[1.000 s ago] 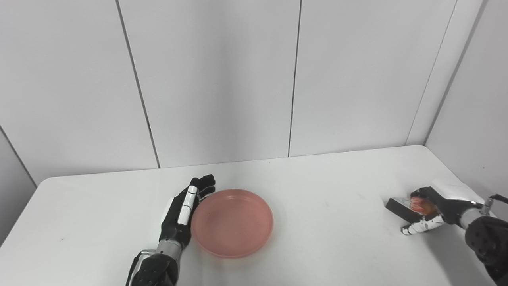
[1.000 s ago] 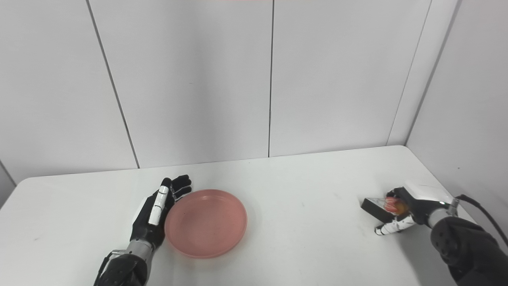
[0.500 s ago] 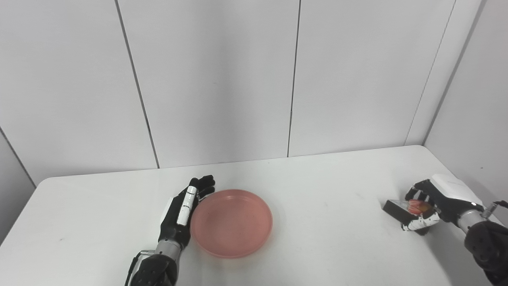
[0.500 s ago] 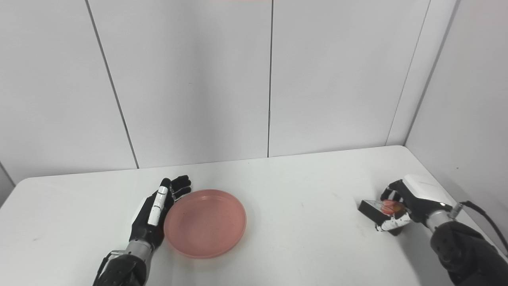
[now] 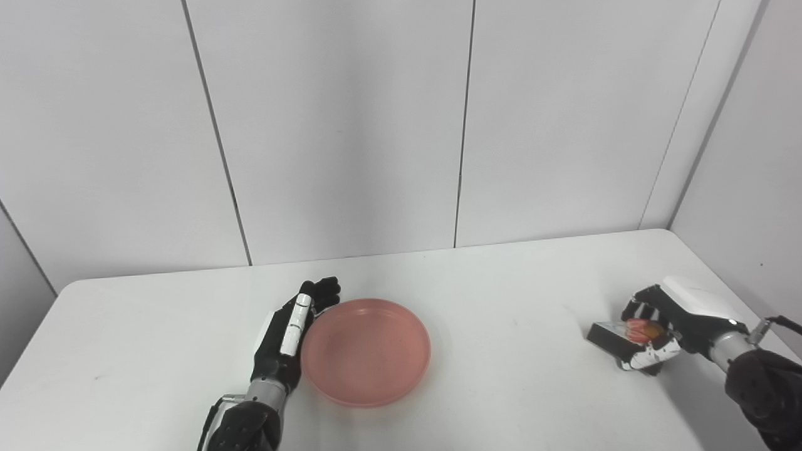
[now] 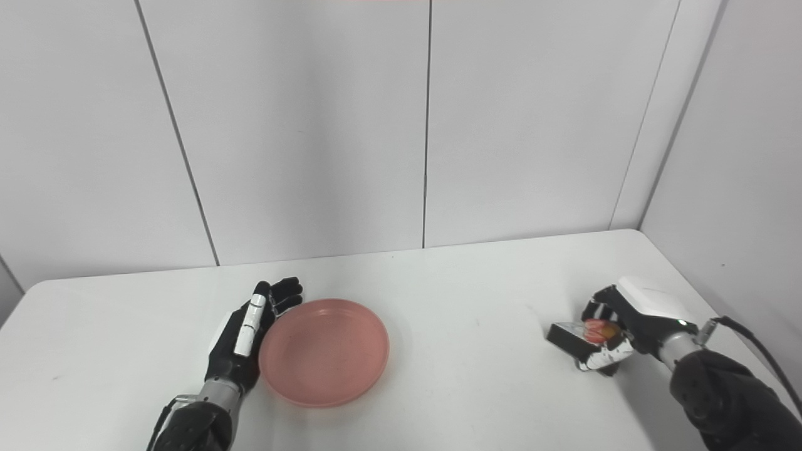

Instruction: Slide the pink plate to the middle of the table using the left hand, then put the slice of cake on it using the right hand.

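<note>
Plate (image 5: 366, 351) sits left of the desk's (image 5: 514, 376) centre, flat, nothing on it. Left hand (image 5: 289, 334) stands edge-on against the plate's left rim, fingers straight and together, holding nothing. Neither has moved over the last second, so the slide looks finished or paused; the plate lies a little short of true middle.

The change is on the right. Right hand (image 6: 620, 332) is clenched on the cake (image 6: 579, 338), a dark slab with a red and orange topping, fingers over the top and thumb below. A second ago the slice lay farther toward the desk's right edge. Now hand and slice have come inward, toward the plate. Whether the slice is clear of the desk or dragging along it cannot be told; its shadow lies close under it.

Reading: the grasp is made and the carry has begun. The second step is under way.

Still well apart from the plate, with bare desk between. Next the right hand needs to lift enough to clear the plate's raised rim before setting down. Risk: the left hand, touching the rim, may get in the way on that side.
</note>
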Available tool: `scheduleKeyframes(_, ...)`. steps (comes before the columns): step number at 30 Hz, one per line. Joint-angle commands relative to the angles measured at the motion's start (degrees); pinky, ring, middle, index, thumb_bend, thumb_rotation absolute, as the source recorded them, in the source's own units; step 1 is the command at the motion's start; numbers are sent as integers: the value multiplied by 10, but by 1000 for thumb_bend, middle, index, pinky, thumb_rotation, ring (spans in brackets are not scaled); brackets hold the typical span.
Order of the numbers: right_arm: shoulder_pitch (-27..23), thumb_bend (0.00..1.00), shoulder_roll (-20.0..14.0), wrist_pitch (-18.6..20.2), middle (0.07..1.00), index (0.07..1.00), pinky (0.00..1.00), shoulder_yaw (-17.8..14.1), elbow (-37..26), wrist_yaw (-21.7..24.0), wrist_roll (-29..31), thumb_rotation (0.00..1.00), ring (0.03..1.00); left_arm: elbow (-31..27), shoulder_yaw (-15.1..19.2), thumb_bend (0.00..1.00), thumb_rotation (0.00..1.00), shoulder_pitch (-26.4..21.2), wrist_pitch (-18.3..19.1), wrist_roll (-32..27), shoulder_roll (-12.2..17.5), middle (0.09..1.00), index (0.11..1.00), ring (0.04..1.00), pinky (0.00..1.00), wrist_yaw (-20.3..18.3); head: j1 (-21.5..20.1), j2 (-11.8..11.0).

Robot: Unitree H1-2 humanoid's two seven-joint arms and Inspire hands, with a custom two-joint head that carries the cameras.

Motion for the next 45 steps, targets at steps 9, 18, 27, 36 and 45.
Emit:
scheduleKeyframes(9, -70, 524, -5, -6, 430, 516, 275, -22, -123, 17, 10, 0, 346, -43, -13, 648, 948, 13, 24, 16, -23, 811, 739, 831, 790, 19, 41, 1)
scheduleKeyframes(18, -137, 524, 44, -38, 436, 510, 288, 21, -143, 38, 6, 0, 347, -44, -18, 650, 932, 17, 29, 24, -40, 810, 729, 834, 815, 32, 96, 1)
scheduleKeyframes(27, -180, 526, 132, -139, 470, 499, 314, 51, -35, -9, 31, 0, 382, -42, -29, 610, 948, 23, 25, 38, -61, 813, 735, 826, 812, 59, 165, 1)
scheduleKeyframes(36, -196, 526, 187, -251, 450, 510, 333, 93, 59, -57, 11, 0, 396, -15, -32, 648, 932, 11, 15, 38, -79, 822, 726, 844, 806, 78, 208, -1)
scheduleKeyframes(45, -202, 526, 216, -288, 455, 507, 358, 131, 122, -57, -5, 0, 412, -6, -33, 640, 944, 9, 0, 41, -88, 798, 724, 825, 797, 95, 236, 1)
